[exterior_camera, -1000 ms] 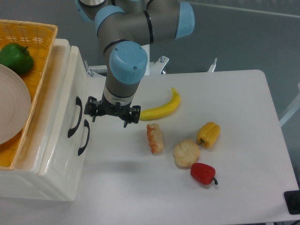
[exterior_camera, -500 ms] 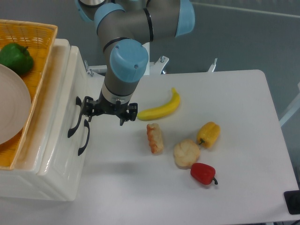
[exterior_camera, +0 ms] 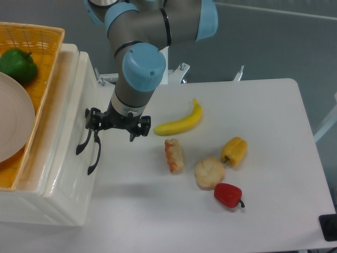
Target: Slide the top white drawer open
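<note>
The top white drawer [exterior_camera: 70, 124] is the upper part of the cream cabinet's front at the left, and it looks closed. Its curved black handle [exterior_camera: 81, 145] runs from beside my gripper down to the left. My gripper [exterior_camera: 117, 124] hangs under the blue wrist, jaws spread wide and holding nothing. Its left fingertip [exterior_camera: 91, 117] overlaps the upper end of that handle; I cannot tell whether they touch. The lower drawer's handle [exterior_camera: 95, 156] sits just right of it, below the gripper.
An orange wicker basket [exterior_camera: 46, 58] on the cabinet top holds a green pepper [exterior_camera: 17, 65] and a white plate [exterior_camera: 13, 121]. On the table lie a banana [exterior_camera: 181, 122], a shrimp-like piece [exterior_camera: 174, 155], a bun [exterior_camera: 210, 172], a yellow pepper [exterior_camera: 235, 151] and a red pepper [exterior_camera: 228, 194].
My gripper has moved left and slightly up, from beside the lower handle to over the upper end of the top drawer's handle. The drawers have not moved.
</note>
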`<state>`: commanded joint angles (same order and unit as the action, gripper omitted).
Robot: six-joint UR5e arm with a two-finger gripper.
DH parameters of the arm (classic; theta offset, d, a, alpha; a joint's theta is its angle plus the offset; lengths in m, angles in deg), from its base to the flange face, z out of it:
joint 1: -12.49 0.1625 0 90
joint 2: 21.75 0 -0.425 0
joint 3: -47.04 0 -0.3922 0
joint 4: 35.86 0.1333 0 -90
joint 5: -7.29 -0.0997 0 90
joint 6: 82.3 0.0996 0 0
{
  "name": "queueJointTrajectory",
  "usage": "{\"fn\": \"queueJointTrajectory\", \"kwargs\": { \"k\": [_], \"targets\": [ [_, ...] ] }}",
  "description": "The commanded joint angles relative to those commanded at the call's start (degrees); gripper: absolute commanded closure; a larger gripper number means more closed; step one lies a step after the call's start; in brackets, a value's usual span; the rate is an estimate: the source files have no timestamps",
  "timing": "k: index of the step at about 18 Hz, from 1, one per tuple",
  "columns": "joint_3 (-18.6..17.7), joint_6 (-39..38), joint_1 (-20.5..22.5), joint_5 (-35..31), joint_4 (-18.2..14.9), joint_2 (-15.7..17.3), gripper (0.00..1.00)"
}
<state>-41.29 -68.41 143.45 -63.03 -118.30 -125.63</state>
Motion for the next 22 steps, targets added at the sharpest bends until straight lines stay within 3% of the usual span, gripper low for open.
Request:
{"fn": "queueJointTrajectory", "kwargs": {
  "k": [22],
  "targets": [
    [-0.97,0.0,-1.23,-0.26,0.18,-0.44,0.0]
  ]
}}
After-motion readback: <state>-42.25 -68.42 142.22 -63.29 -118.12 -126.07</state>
